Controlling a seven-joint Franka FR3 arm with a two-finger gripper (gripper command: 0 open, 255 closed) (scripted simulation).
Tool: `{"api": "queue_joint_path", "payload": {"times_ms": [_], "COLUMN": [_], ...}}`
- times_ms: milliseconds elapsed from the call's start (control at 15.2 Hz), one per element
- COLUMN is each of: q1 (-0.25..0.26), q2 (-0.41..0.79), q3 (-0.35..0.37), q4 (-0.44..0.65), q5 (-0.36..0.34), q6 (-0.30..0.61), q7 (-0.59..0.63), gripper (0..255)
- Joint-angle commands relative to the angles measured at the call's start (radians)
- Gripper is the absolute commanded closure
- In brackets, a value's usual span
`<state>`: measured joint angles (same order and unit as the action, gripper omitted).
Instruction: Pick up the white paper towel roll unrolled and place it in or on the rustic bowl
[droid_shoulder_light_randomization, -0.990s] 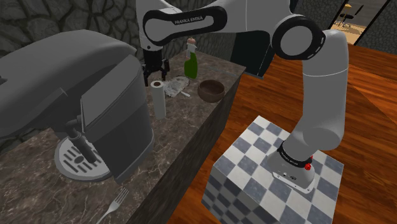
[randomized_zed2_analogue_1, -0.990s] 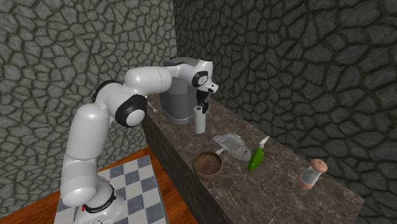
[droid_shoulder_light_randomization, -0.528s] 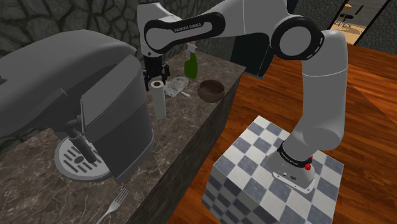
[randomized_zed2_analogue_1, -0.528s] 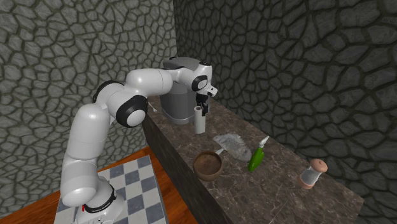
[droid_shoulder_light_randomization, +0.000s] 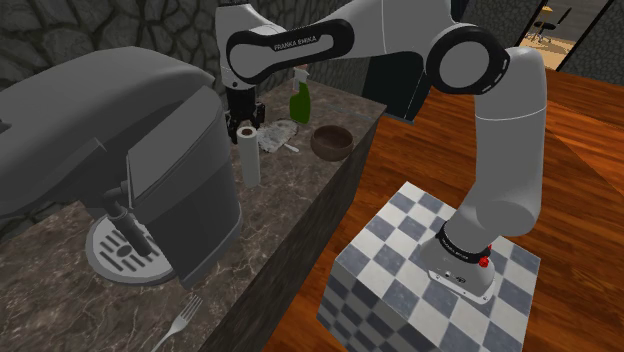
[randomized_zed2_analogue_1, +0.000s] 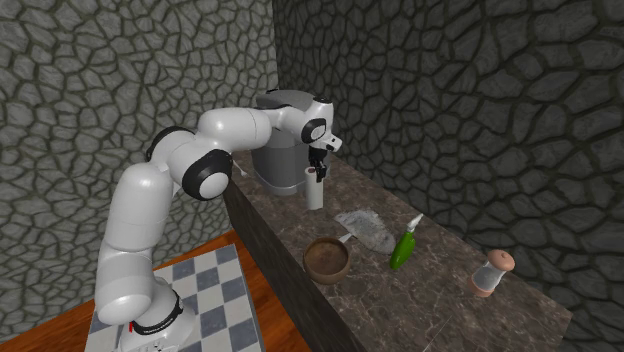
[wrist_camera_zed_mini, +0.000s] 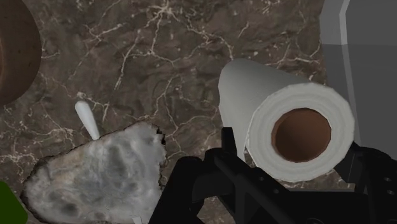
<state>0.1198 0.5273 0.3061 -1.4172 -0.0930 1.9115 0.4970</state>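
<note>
The white paper towel roll (droid_shoulder_light_randomization: 249, 155) stands upright on the dark marble counter (droid_shoulder_light_randomization: 300, 210), right beside the grey coffee machine (droid_shoulder_light_randomization: 120, 170). My black gripper (droid_shoulder_light_randomization: 246, 124) points down over the roll's top, and in the wrist view its fingers (wrist_camera_zed_mini: 228, 141) are open on both sides of the roll (wrist_camera_zed_mini: 299, 127), whose brown core faces the camera. The gripper (wrist_camera_zed_mini: 292, 147) is not yet shut on the roll, which rests on the counter. The brown rustic bowl (droid_shoulder_light_randomization: 331, 142) sits near the counter's edge, at the shoulder view's right of the roll (randomized_zed2_analogue_1: 315, 190).
A crumpled grey cloth (droid_shoulder_light_randomization: 277, 133) lies between roll and bowl (randomized_zed2_analogue_1: 327, 259), with a green bottle (droid_shoulder_light_randomization: 299, 100) behind it. A fork (droid_shoulder_light_randomization: 178, 322) lies near the front edge. A small shaker (randomized_zed2_analogue_1: 491, 273) stands at the counter's far end. The checkered stand (droid_shoulder_light_randomization: 420, 270) is on the wooden floor.
The gripper came down around the top of the roll, its fingers still open at the roll's sides. The roll has not moved.
</note>
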Motion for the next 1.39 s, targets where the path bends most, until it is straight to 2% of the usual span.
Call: {"api": "queue_joint_path", "payload": {"times_ms": [0, 330, 1320], "q1": [0.0, 0.0, 0.011], "q2": [0.001, 0.0, -0.016], "q3": [0.0, 0.0, 0.007], "q4": [0.0, -0.001, 0.177], "q5": [0.0, 0.001, 0.007], "q6": [0.0, 0.0, -0.192], "q7": [0.0, 0.0, 0.001], "gripper": [255, 255, 255]}}
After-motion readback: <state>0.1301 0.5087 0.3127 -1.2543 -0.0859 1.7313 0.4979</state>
